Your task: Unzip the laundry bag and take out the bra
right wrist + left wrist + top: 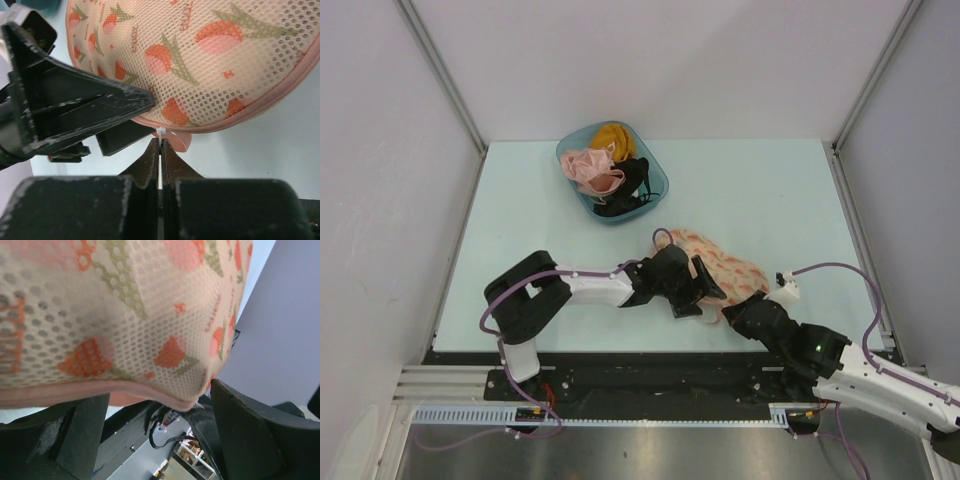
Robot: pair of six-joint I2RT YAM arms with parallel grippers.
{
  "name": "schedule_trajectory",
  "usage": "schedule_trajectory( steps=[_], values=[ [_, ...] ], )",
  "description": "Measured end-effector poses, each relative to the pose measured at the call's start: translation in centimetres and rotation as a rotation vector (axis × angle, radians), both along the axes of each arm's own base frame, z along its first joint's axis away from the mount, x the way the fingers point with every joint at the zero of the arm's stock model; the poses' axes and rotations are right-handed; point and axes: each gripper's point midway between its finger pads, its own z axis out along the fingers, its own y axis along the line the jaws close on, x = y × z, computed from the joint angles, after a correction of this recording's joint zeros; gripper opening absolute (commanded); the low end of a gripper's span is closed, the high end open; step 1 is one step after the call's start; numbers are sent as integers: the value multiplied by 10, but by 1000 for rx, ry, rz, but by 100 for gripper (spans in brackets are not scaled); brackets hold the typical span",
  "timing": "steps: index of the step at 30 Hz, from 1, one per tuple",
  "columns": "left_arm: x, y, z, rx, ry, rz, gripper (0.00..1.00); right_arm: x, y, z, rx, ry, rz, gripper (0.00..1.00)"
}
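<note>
A teal plastic tub point(662, 180) is sitting on the pale mint surface point(760, 190), toward eleven o'clock from its middle and close to the far edge. Inside it, a mustard-yellow garment point(614, 136) is lying at twelve o'clock, a pink bra point(588, 170) is bunching up at nine o'clock and spilling toward the centre, and a black garment point(630, 188) is filling the four o'clock side, its straps trailing against the rim. Plain white walls point(660, 60) are enclosing the surface, with metal frame posts point(442, 72) running up at ten and two o'clock.
</note>
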Motion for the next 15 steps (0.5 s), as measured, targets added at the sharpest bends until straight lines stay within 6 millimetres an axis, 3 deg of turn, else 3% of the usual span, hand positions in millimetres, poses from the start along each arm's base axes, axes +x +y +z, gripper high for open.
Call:
schedule_trajectory(
  steps=[3, 6, 7, 9, 15],
  values=[
    [1, -4, -5, 10, 15, 4, 75, 1, 2, 1, 8, -4, 1, 0],
    [1, -5, -4, 11, 26, 16, 46, 1, 2, 3, 14, -6, 1, 0],
    [2, -6, -4, 11, 28, 19, 23, 1, 2, 3, 18, -8, 2, 0],
    [4, -6, -2, 13, 34, 28, 0, 0, 1, 5, 27, -12, 1, 0],
    [12, -8, 7, 12, 39, 25, 0, -4, -6, 6, 32, -12, -6, 0]
  ],
)
